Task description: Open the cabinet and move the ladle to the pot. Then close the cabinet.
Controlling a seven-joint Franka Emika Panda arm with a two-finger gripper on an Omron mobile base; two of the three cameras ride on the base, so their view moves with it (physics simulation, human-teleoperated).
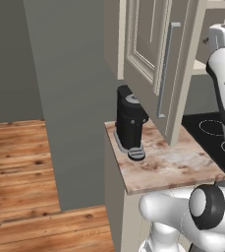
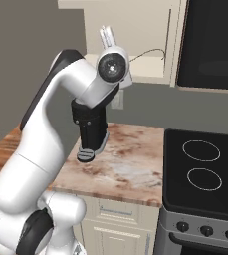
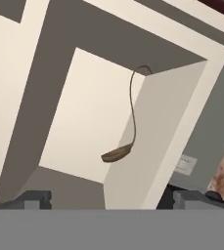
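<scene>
Left base view
- Cabinet: the cream wall cabinet (image 1: 202,44) stands open; its tall raised-panel door (image 1: 155,59) with a long vertical silver bar handle (image 1: 165,69) swings out over the counter.
- Counter: the mottled brown stone counter (image 1: 168,162) carries a black coffee machine (image 1: 130,123) near its left edge; its front right part is bare.
- Writing: small dark lettering on the white arm, too small to read.

Right base view
- Ladle: the thin brown long-handled ladle (image 2: 148,54) lies on the cabinet's open shelf, against its right wall.
- Neighbours: a black microwave (image 2: 210,45) sits just right of the cabinet; a black stove top with white ring marks (image 2: 202,164) adjoins the counter's right edge.
- Room: bare counter between coffee machine and stove.

Hand view
- Gripper: the two-finger gripper (image 3: 116,200) has its dark tips (image 3: 33,200) spread wide apart, nothing between them.
- Ladle: bowl hangs low, hooked handle rising along the inner wall, well ahead of the tips.
- Label: a small white wall plate (image 3: 184,164), markings unreadable.
</scene>
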